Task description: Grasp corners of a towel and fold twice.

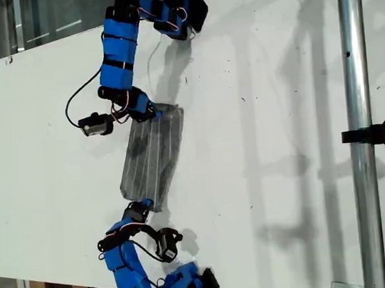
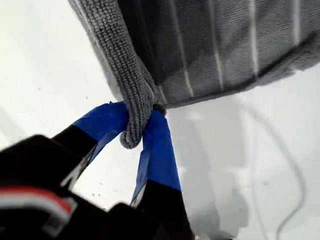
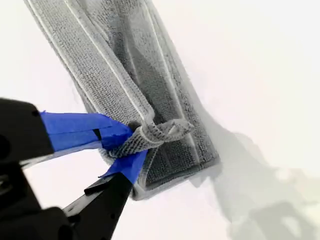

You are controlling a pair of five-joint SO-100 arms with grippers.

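The grey towel [image 1: 151, 156] with thin white stripes is a long, narrow, layered strip stretched between two blue arms in the exterior view. My first gripper [image 2: 137, 130] is shut on a bunched corner [image 2: 136, 107], and the towel [image 2: 225, 45] spreads away from it, raised off the table. My second gripper [image 3: 127, 147] is shut on another corner [image 3: 165, 131] at the end of the towel [image 3: 110, 70]. In the exterior view one gripper [image 1: 147, 111] holds the strip's upper end and the other [image 1: 141, 208] its lower end. The wrist views do not show which is which.
The white table [image 1: 276, 146] runs under everything. A metal pole [image 1: 360, 135] with a black clamp stands at the exterior view's right. A thin wire's shadow lies on the table. Black wrist cameras [image 1: 96, 125] jut out beside the arms.
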